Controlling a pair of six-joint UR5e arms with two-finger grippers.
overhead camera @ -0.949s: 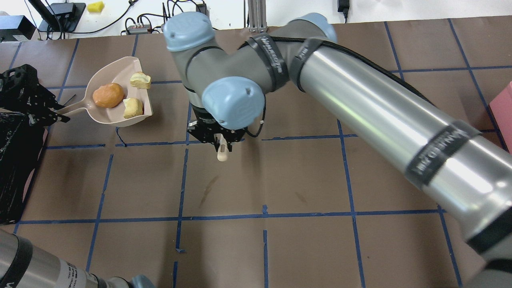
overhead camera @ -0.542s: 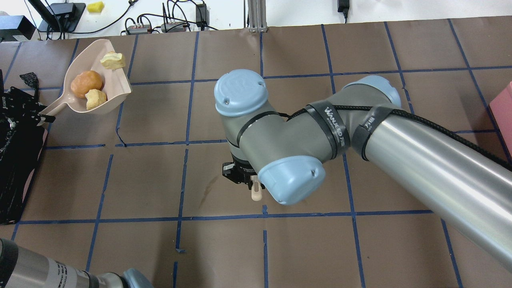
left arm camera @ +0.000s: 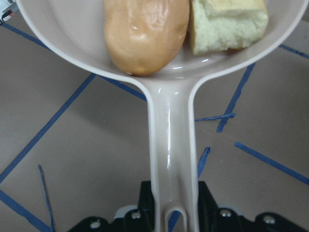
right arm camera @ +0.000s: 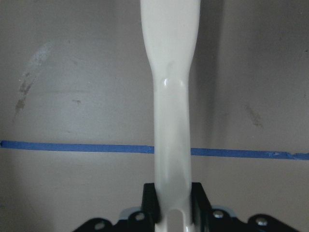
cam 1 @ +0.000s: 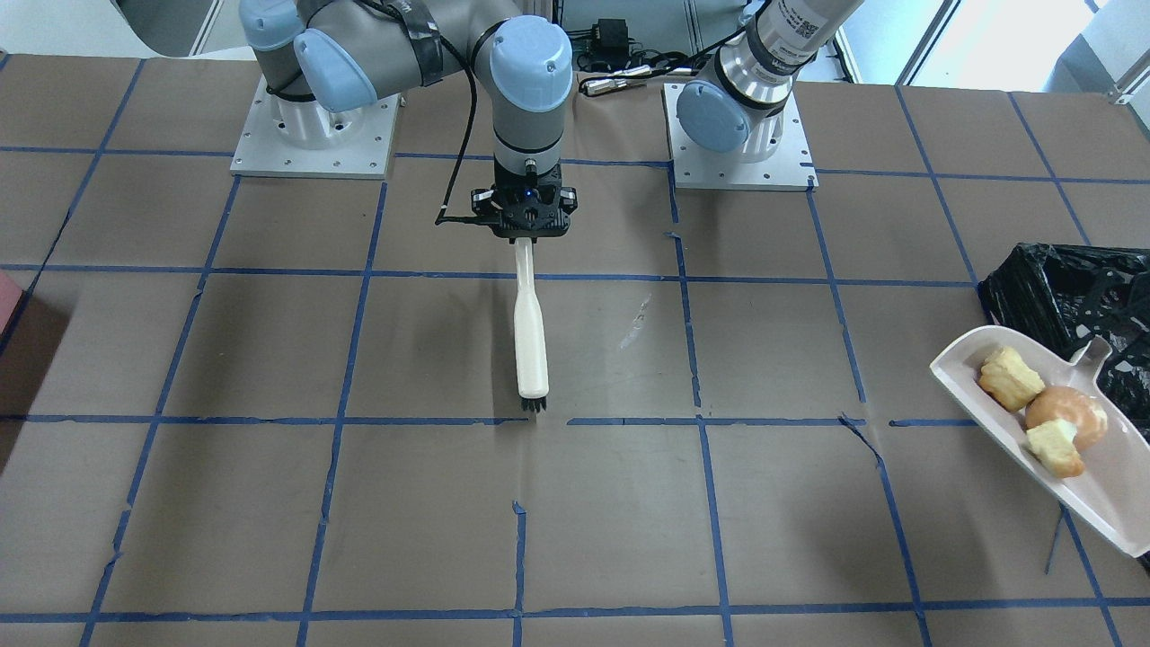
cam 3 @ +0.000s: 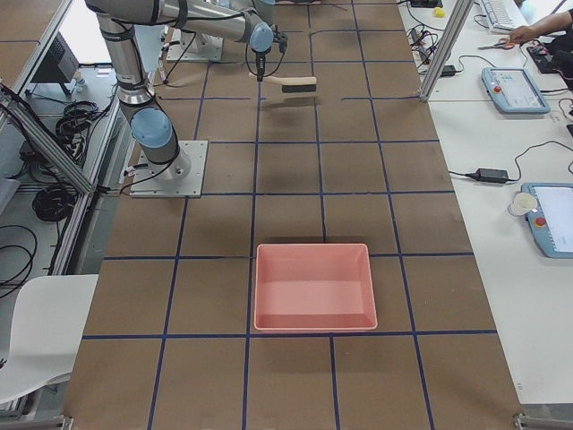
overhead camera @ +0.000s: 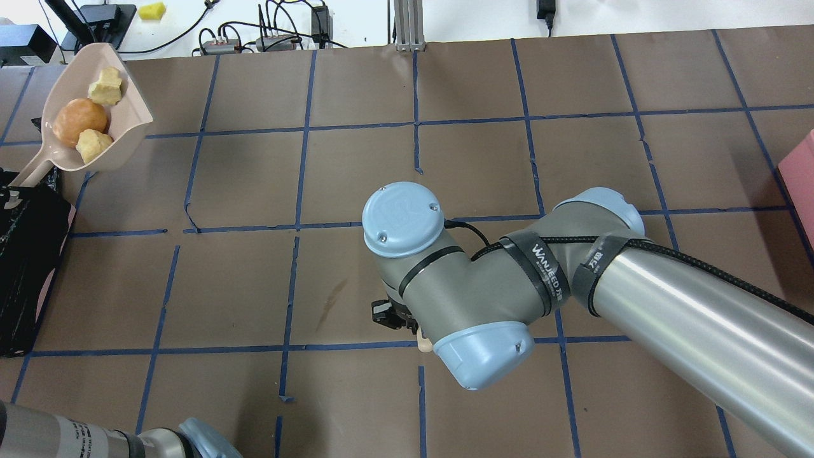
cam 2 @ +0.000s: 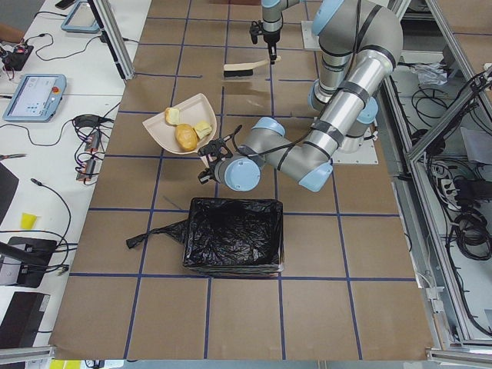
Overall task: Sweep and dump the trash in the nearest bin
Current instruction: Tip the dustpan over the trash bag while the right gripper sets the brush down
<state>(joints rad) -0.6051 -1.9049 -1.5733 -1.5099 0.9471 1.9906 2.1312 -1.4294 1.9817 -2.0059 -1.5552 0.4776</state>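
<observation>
My left gripper (left arm camera: 174, 212) is shut on the handle of a beige dustpan (overhead camera: 127, 121), held off the table next to the bin. The pan carries an orange bun (overhead camera: 79, 122) and two yellow cake pieces (overhead camera: 105, 87). The bin (cam 2: 234, 234), lined with a crinkled black bag, stands at the table's left end and also shows in the front-facing view (cam 1: 1069, 288). My right gripper (cam 1: 526, 220) is shut on the handle of a white brush (cam 1: 530, 341), whose black bristles point down, near the table's middle.
A pinkish-red tray (cam 3: 313, 287) sits at the table's right end and shows at the overhead view's right edge (overhead camera: 802, 172). The brown table (overhead camera: 483, 76) is marked with blue tape lines. Cables and a yellow sponge (overhead camera: 151, 10) lie beyond its far edge.
My right arm has drawn back toward the robot's side with the brush. My left gripper has swung the loaded dustpan left and farther out, toward the table's left end.
</observation>
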